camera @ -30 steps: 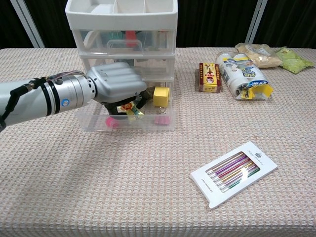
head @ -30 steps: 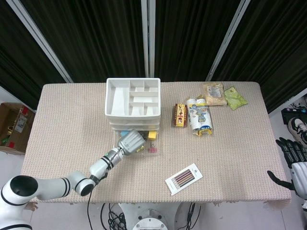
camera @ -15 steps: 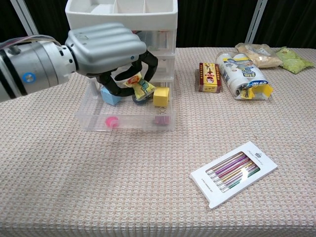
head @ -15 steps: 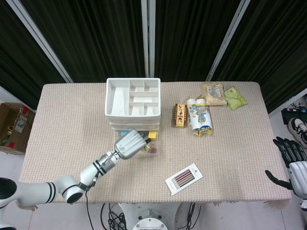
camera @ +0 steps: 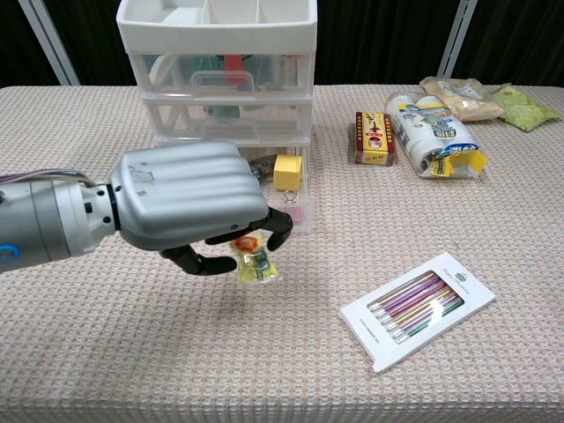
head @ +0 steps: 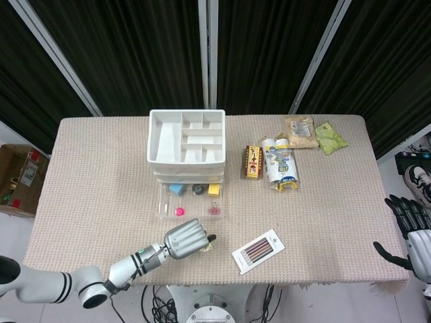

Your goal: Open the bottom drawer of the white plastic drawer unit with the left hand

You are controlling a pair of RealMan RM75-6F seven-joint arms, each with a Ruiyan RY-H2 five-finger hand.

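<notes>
Nearest the robot, the left hand (camera: 189, 207) hangs above the table (head: 94, 202) in front of the drawer unit, its dark fingers (camera: 275, 225) opening to let go of a small yellow snack packet (camera: 252, 262), which is just below the palm. In the head view the same hand (head: 184, 239) sits close to the table's near edge. To its right lies a white pack of coloured pens (camera: 417, 308), flat on the cloth and set at an angle.

Behind the hand stands the white plastic drawer unit (camera: 218, 66), in the middle of the table towards the back. Its bottom drawer (head: 190, 202) is pulled out towards the robot and shows a yellow block (camera: 287, 170), a blue block (head: 176, 190), a pink round piece (head: 179, 211) and a dark item that is too small to make out. The top of the unit is an open tray with dividers (head: 186, 136).

Farther right and back lie a red and yellow box (camera: 374, 138), a roll of printed wrapping (camera: 429, 130), a tan snack bag (camera: 458, 95) and a green one (camera: 523, 107).

The right hand (head: 412, 232) is off the table's right edge, fingers apart and holding nothing.
</notes>
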